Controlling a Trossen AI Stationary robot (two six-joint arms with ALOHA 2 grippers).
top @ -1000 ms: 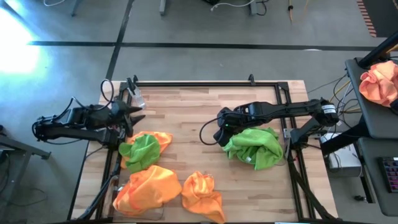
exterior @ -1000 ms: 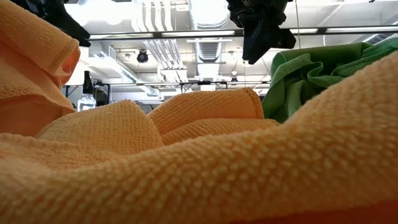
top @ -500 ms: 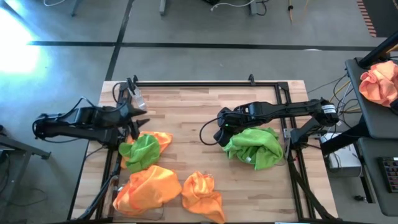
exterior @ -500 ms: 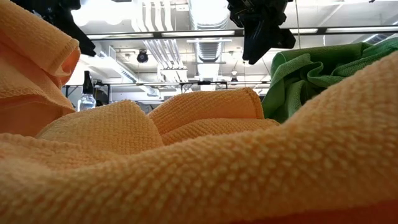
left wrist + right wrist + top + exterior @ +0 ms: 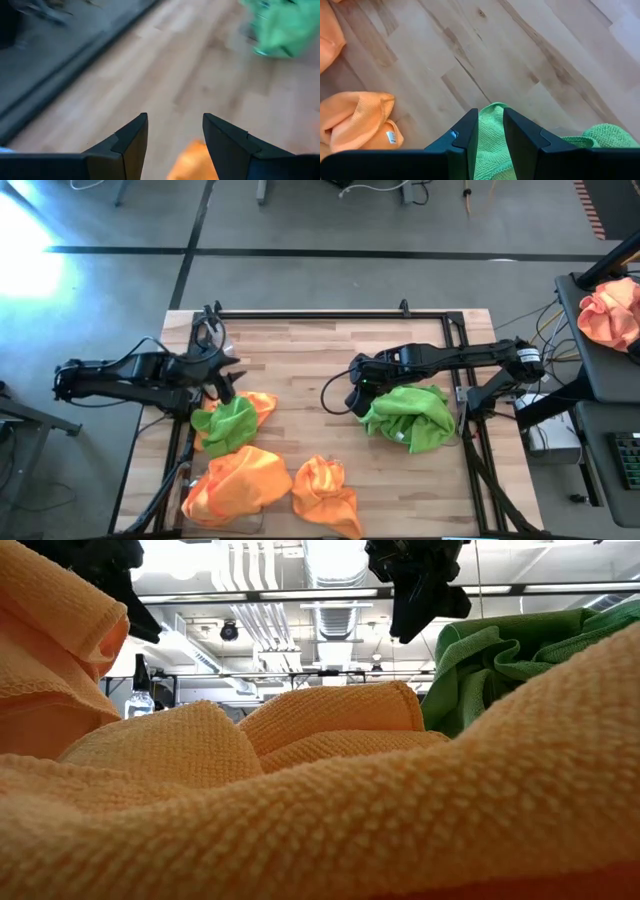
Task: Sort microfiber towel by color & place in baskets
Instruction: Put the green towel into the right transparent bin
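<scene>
A lime green towel (image 5: 410,416) lies bunched on the table's right side. On the left, a second green towel (image 5: 230,422) rests on an orange one (image 5: 258,402). Two more orange towels (image 5: 238,480) (image 5: 325,495) lie near the front edge and fill the low view (image 5: 320,800). My left gripper (image 5: 228,378) (image 5: 175,117) hovers open just beyond the left pile, with orange cloth (image 5: 192,160) below its fingers. My right gripper (image 5: 354,398) (image 5: 490,111) is at the right green pile's left edge, fingers close together. I cannot make out the see-through baskets. My right gripper has the green towel's left edge (image 5: 492,106) between its two fingers, which come from above, slanting from the table's right. The cloth shows in the narrow gap and just past the tips. One layer or several, I cannot tell. The rest of the towel lies bunched on the table.
A clear bottle (image 5: 220,335) stands at the far left corner. Black frame rails (image 5: 320,314) run along the far and side edges. Bare wood (image 5: 300,370) lies between the two arms. A peach-pink cloth (image 5: 610,315) sits on a stand off the table's right.
My left gripper has moved toward the table's right and slightly nearer, coming up to the far side of the green-and-orange pile. My right gripper and all the towels have stayed where they were.
</scene>
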